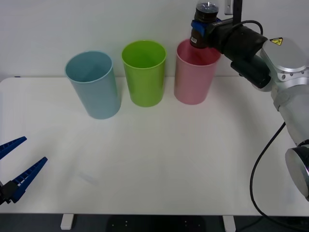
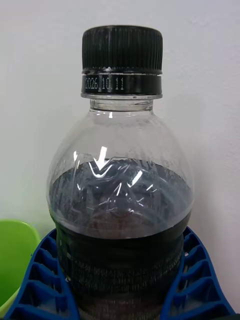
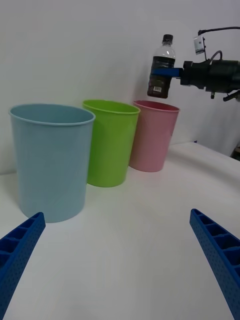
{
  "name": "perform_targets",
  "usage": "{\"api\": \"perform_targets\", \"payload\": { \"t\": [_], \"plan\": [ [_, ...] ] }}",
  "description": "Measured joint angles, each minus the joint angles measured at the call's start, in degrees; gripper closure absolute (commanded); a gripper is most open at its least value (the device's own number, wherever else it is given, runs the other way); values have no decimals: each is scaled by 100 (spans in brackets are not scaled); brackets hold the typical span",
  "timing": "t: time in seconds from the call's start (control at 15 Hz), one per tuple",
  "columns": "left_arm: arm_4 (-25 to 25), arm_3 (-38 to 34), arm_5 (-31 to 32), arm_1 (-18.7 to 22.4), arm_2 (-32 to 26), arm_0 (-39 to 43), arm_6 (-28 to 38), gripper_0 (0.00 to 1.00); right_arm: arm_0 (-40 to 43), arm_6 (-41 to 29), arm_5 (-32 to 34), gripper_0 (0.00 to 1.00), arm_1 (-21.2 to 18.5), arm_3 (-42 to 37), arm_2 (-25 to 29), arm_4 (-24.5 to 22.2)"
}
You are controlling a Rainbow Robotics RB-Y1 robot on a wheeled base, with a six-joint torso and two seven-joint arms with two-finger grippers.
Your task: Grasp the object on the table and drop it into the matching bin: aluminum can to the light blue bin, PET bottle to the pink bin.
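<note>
Pink tapered plastic bin (image 1: 193,79) sits directly beneath the upright clear plastic bottle (image 1: 203,26), clamped in the right hand (image 1: 200,26); left hand (image 1: 14,169) idles wide.

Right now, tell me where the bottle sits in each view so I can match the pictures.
Front view: the bottle is top right, held upright by the right end effector above the pink bin.
Right wrist view: it stands centre frame, between the blue fingers.
Left wrist view: upper right, above the pink bin.
Shared landmark: the green bin, beside the pink one.
</note>
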State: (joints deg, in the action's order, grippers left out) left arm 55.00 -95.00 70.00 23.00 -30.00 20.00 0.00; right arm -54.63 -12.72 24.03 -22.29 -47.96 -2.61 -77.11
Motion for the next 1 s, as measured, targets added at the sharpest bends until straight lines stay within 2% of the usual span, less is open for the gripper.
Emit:
{"api": "perform_targets", "payload": {
  "t": [0.27,0.33,0.4,0.47,1.0],
  "plan": [
    [0,0,0,0,0,0,0,0,-4,-8,-20,100,13,6,5,11],
    [0,0,0,0,0,0,0,0,-3,-17,-20,95,14,6,6,17],
    [0,0,0,0,0,0,0,0,2,-14,-20,43,13,6,6,24],
    [0,0,0,0,0,0,0,0,2,-2,-20,0,8,6,6,34],
    [0,0,0,0,0,0,0,0,36,100,16,0,7,-29,93,135]
  ]
}}
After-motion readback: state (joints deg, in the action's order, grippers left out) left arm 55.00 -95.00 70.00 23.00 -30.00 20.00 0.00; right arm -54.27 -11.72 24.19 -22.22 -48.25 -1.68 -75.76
